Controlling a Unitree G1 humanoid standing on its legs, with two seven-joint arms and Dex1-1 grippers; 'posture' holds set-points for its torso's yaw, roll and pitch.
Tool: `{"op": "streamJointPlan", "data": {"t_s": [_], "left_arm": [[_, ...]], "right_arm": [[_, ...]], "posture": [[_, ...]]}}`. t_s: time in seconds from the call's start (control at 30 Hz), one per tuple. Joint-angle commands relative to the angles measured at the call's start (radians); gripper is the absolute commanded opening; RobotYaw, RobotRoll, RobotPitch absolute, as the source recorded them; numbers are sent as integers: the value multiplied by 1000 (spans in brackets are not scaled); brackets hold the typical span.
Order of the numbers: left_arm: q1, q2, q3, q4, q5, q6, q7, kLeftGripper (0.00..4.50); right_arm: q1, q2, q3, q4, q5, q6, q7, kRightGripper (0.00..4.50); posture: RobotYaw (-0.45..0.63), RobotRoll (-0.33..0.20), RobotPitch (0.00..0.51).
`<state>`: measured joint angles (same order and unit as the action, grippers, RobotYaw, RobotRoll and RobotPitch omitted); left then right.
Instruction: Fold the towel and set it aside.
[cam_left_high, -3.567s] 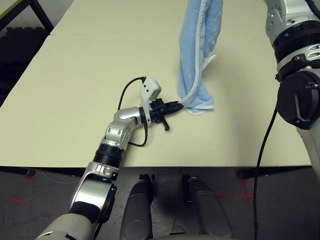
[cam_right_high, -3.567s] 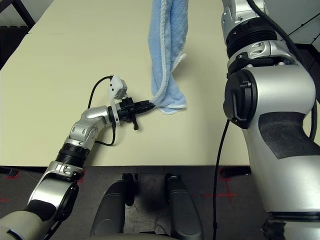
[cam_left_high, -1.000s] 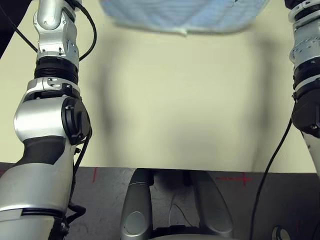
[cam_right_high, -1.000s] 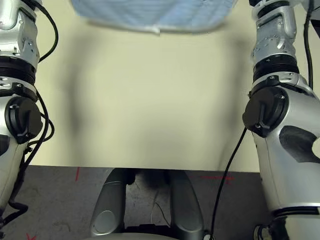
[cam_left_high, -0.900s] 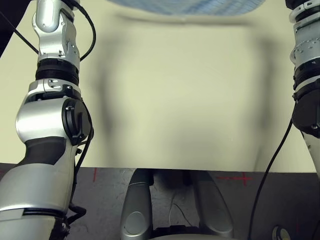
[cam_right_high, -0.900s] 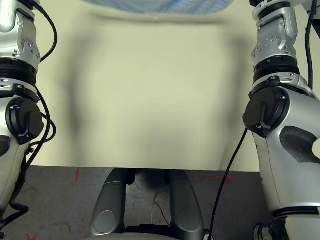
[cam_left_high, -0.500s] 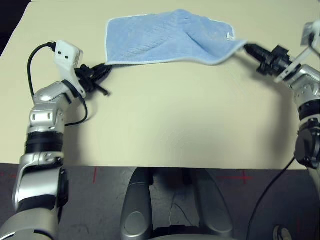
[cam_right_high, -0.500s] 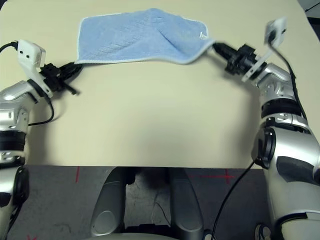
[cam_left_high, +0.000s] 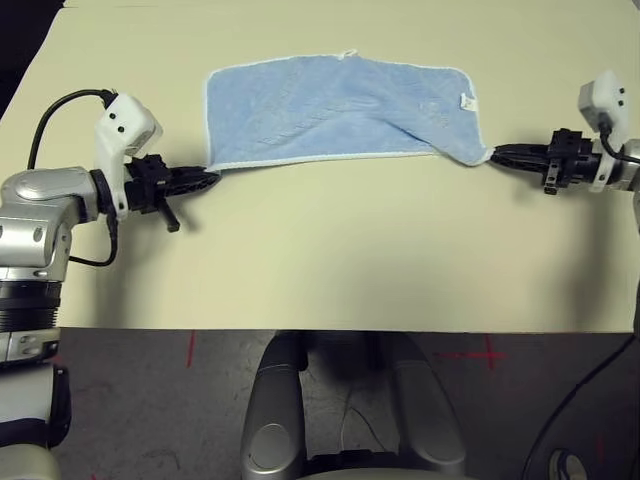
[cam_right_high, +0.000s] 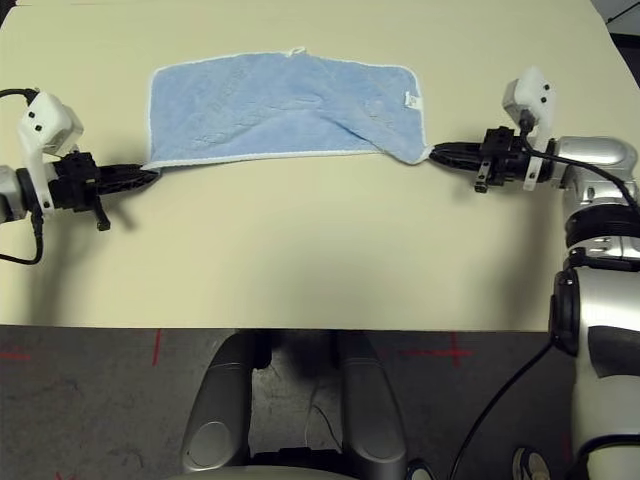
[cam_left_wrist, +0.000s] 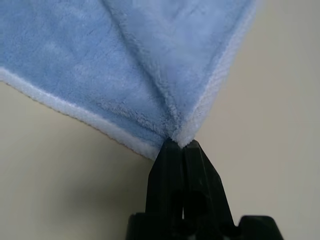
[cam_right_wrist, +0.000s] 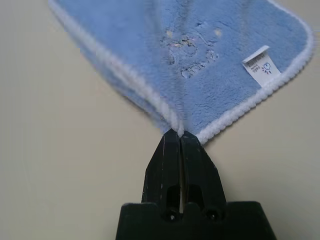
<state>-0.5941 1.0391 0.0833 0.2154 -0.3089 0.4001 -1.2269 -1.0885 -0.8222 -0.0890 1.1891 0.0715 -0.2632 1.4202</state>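
- Since a second ago I have brought both arms down from head height: the small light-blue terry towel with white stitched edging (cam_left_high: 335, 107), which then hung blurred at the top of my head view, now lies spread on the pale cream table (cam_left_high: 330, 260).
- Half a second ago the towel still sagged between the grippers with a raised fold; now it is nearly flat, with one diagonal ridge running toward its near right corner.
- I see the left gripper (cam_left_high: 205, 179) low over the table, its black fingers (cam_left_wrist: 176, 165) pressed together, pinching the towel's near left corner.
- The right gripper (cam_right_high: 440, 153) mirrors it on the other side, fingers (cam_right_wrist: 179, 155) pressed together on the near right corner, where the white edging bunches into the tips.
- The towel sits in the far half of the table, long side running left to right between the two grippers.
- A small white tag (cam_right_wrist: 260, 65) lies near the far right corner, and faint dark marks (cam_right_wrist: 192, 50) show beside it.
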Motion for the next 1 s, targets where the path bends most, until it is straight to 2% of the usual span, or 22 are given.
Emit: {"op": "streamJointPlan", "data": {"t_s": [0.03, 0.27, 0.47, 0.57, 0.8, 1.0], "left_arm": [[49, 56, 27, -6, -27, 10, -83, 45], [77, 130, 52, -5, -41, 12, -160, 45], [86, 139, 59, 6, -43, -2, -170, 45], [95, 149, 51, 18, -36, -16, -193, 45], [88, 192, 2, 53, -12, -50, -292, 45], [77, 201, -24, 96, 1, -66, -356, 45]], "right_arm": [[14, -19, 12, 29, -23, -24, 24, 0], [32, -36, 7, 21, -22, -14, 94, 0], [61, -77, 21, -34, 18, 50, 194, 0], [90, -99, 62, -107, 85, 109, 194, 0], [187, -207, 196, -340, 319, 315, 194, 0], [261, -281, 319, -421, 415, 322, 194, 0]], "posture": [[-11, 0, 401], [9, 0, 396], [17, 0, 397], [6, 0, 397], [-24, 0, 401], [-29, 0, 400]]}}
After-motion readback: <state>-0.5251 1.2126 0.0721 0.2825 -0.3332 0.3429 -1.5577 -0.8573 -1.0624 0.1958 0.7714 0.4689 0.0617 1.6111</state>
